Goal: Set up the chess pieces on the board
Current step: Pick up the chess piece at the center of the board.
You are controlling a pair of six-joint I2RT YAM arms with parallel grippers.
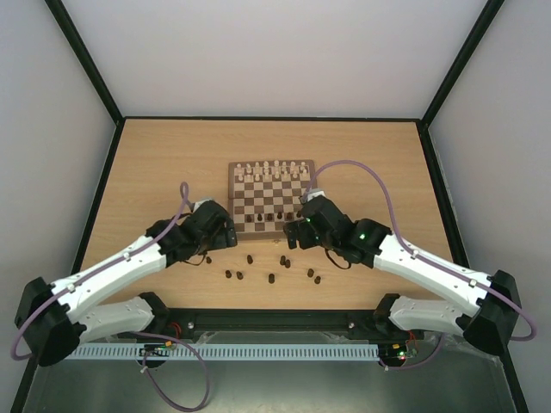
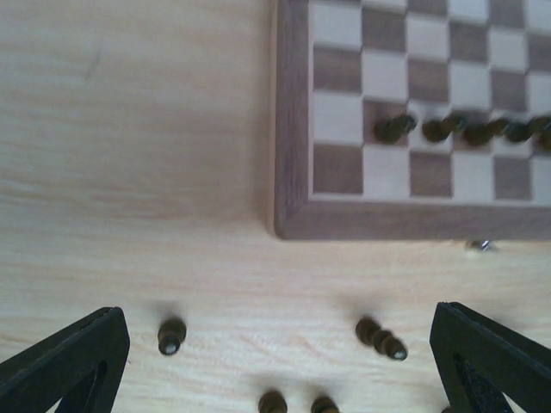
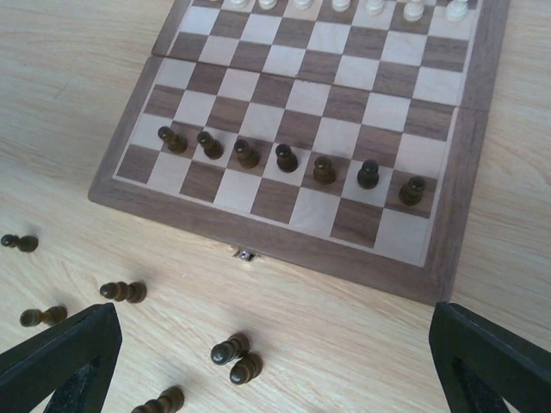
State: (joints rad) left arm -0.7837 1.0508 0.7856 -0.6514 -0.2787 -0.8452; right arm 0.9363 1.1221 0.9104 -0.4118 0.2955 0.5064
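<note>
The board (image 1: 232, 194) lies mid-table, with cream-white chessmen along its far rows. Seven dark brown pawns (image 3: 285, 157) stand in a row on its second near rank. Several more dark pieces (image 1: 270, 278) are scattered on the table in front of the board, some of them lying down. My left gripper (image 1: 225, 236) is open and empty by the board's near left corner (image 2: 293, 206), above loose pieces (image 2: 171, 335). My right gripper (image 1: 296, 230) is open and empty over the board's near edge (image 3: 284, 249), with two loose pieces (image 3: 228, 349) just ahead of it.
A small metal clasp (image 3: 245, 255) sits on the board's near edge. The table has dark raised rails (image 1: 103, 172) left and right, and white walls stand around it. Purple cables (image 1: 379, 185) loop from both arms.
</note>
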